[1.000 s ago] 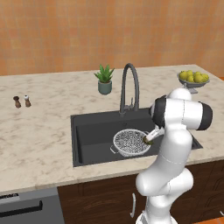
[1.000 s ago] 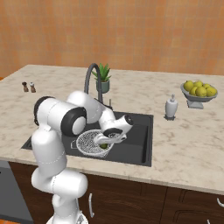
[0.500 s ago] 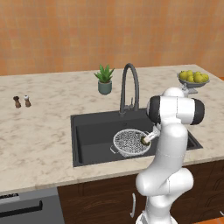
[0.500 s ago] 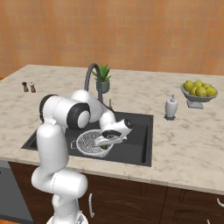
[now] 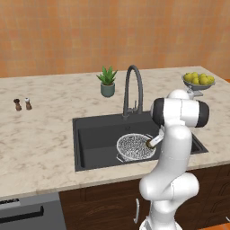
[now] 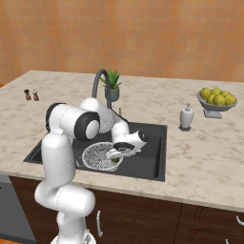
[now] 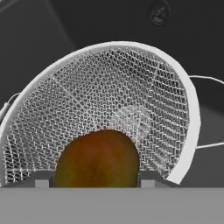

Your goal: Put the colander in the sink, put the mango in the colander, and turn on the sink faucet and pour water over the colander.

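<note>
The marble counter (image 5: 40, 143) is shown running below an orange wall, with dark wooden cabinet fronts (image 6: 209, 224) beneath it. The sink (image 5: 92, 134), a dark grey rectangular basin, is set into the counter; a round dark fitting (image 7: 158, 12) is seen beyond the colander in the hand view. The white arm (image 5: 173, 148) is bent down over the near right part of the basin. The sink faucet (image 5: 133, 90), a dark gooseneck, is mounted at the back rim, its spout arched over the basin. The colander (image 5: 134, 146), a round white mesh bowl with thin wire handles, is placed on the sink floor toward the near side. A potted plant (image 5: 107, 81) is stood on the counter behind the faucet, a grey bowl of yellow fruits (image 5: 198, 81) at the far right, and a white soap dispenser (image 6: 186, 116) beside the sink's right edge. The gripper (image 6: 114, 161) is held at the colander's near right rim. The mango (image 7: 97, 159) is seen gripped between the two light grey finger tips (image 7: 42, 179), just above the colander's mesh interior. Two small shakers (image 5: 22, 104) are placed at the far left of the counter.
</note>
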Robot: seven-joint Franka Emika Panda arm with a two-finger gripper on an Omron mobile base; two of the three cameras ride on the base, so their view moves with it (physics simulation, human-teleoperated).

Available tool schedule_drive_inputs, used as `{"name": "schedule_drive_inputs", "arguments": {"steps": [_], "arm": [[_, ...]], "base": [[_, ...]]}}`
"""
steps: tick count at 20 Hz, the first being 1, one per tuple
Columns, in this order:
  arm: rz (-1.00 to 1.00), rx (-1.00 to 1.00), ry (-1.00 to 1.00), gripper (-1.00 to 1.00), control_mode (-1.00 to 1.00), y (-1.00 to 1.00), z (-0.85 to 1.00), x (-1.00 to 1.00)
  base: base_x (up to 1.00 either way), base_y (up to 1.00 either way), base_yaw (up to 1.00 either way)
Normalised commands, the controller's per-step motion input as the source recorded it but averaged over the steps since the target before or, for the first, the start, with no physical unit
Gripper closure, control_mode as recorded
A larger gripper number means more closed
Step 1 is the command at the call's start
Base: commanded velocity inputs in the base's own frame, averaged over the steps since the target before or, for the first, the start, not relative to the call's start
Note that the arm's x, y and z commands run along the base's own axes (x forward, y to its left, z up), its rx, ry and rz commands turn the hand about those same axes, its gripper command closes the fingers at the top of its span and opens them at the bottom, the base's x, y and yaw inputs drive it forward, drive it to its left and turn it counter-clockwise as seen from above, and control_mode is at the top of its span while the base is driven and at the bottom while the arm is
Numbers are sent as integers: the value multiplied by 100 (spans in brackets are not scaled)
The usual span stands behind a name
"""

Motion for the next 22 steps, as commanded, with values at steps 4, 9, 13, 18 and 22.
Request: {"name": "schedule_drive_inputs", "arguments": {"steps": [4, 9, 13, 18, 22], "arm": [[0, 0, 0, -100, -100, 3, 0, 0], [0, 0, 0, -100, -100, 1, 0, 0], [-1, 0, -2, -100, -100, 11, 0, 0], [-1, 0, -6, -100, -100, 2, 21, -14], [-7, 0, -11, -100, -100, -9, 63, -30]], "base": [[0, 0, 0], [0, 0, 0], [0, 0, 0], [0, 0, 0], [0, 0, 0]]}}
